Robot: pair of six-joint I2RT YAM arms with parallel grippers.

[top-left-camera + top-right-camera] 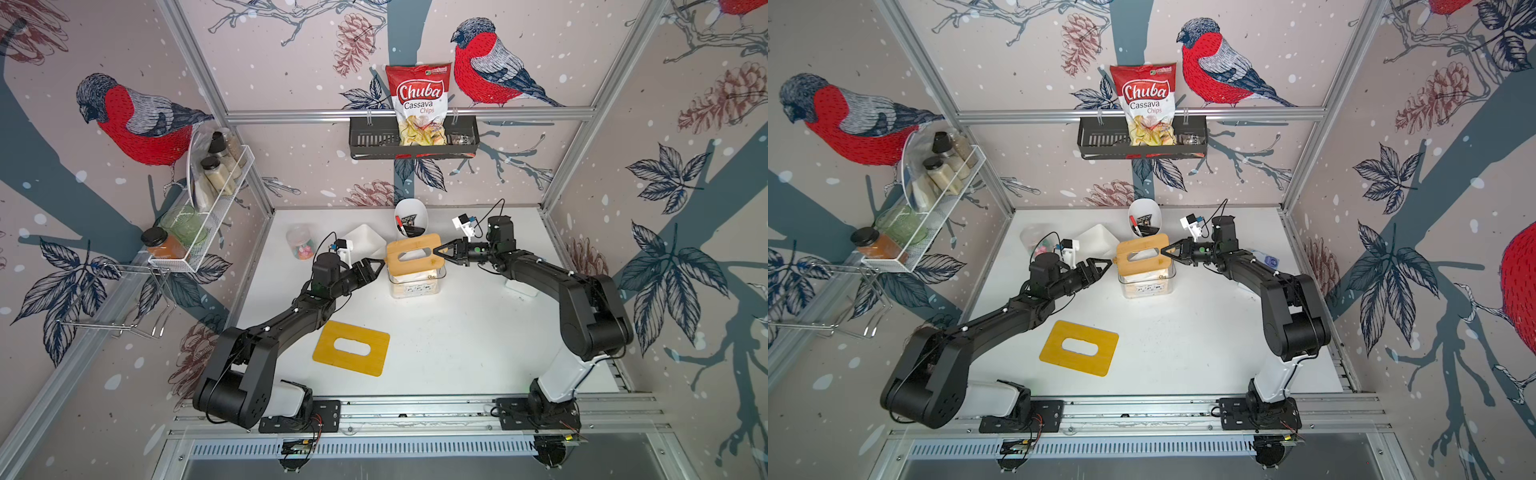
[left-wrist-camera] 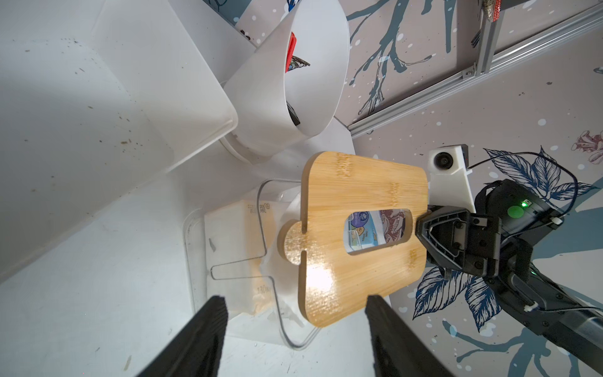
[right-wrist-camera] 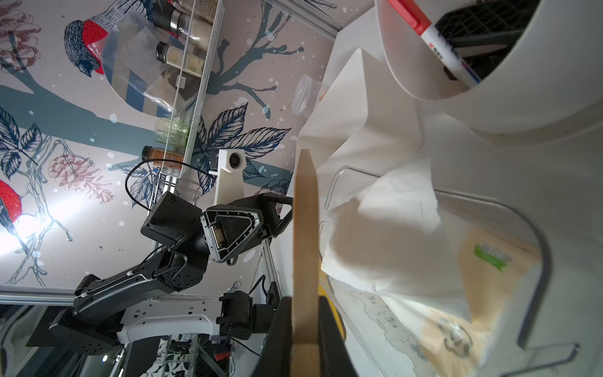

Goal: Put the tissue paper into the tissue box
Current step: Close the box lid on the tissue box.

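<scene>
Both arms reach in from the near rail toward the middle of the table [image 1: 457,332], elbows out, wrists roughly level, meeting at the clear tissue box [image 1: 415,286] from opposite sides

Left arm: forearm angled up and inward, left gripper [image 1: 376,266] pointing at the box's left side, tip just beside the small tab on the bamboo lid [image 1: 411,243]. Can't tell from the top views if it touches. In the left wrist view the left gripper [image 2: 295,300] has its fingers [image 2: 202,336] spread wide, with nothing clamped between them; the lid edge and the box corner lie beyond the tips

Right arm: upper link upright, forearm running low and inward, right gripper [image 1: 436,251] at the lid's right edge. In the right wrist view the right gripper [image 3: 305,303] has its jaws closed tight on the lid [image 3: 305,228], seen edge-on, one finger on each face. The lid is held over the box mouth, not seated on the rim

Tissue paper [image 3: 385,235]: already inside the clear box, pack sitting in the bottom [image 2: 235,241], one loose white sheet bunched up above the pack near the rim

A second lid [image 1: 324,349], yellow with a slot, lies flat on the table between the arms, well apart from the box
</scene>
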